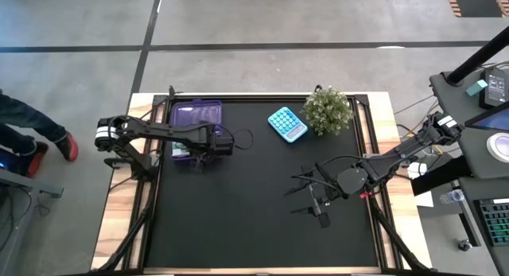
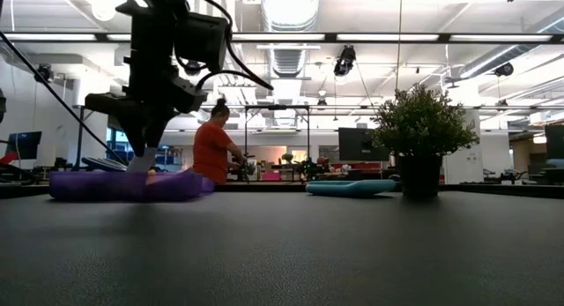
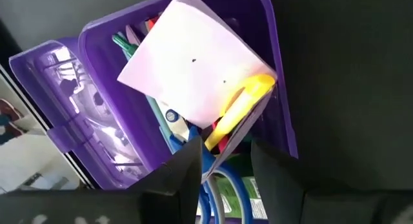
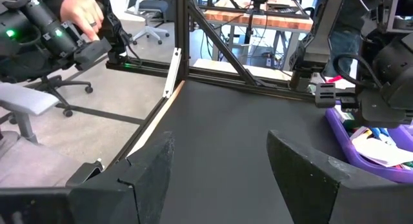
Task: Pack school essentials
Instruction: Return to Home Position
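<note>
The translucent purple case (image 1: 196,117) lies open at the table's far left, also in the low view (image 2: 123,184). In the left wrist view its tray (image 3: 277,88) holds several pens (image 3: 129,46), blue-handled scissors (image 3: 210,192), a green-white pack (image 3: 248,195) and a yellow item (image 3: 242,104). A pale paper square (image 3: 193,66) lies tilted on top, one edge on the tray's wall. My left gripper (image 3: 226,175) is open just above the tray's near end, fingers either side of the paper's lower corner. My right gripper (image 1: 318,203) is open and empty over the table's near right.
A light blue calculator (image 1: 287,123) and a leafy potted plant (image 1: 328,109) stand at the far middle and right. Bare black mat (image 1: 238,220) lies between the arms. A person in an orange shirt (image 2: 213,152) stands in the room beyond the table.
</note>
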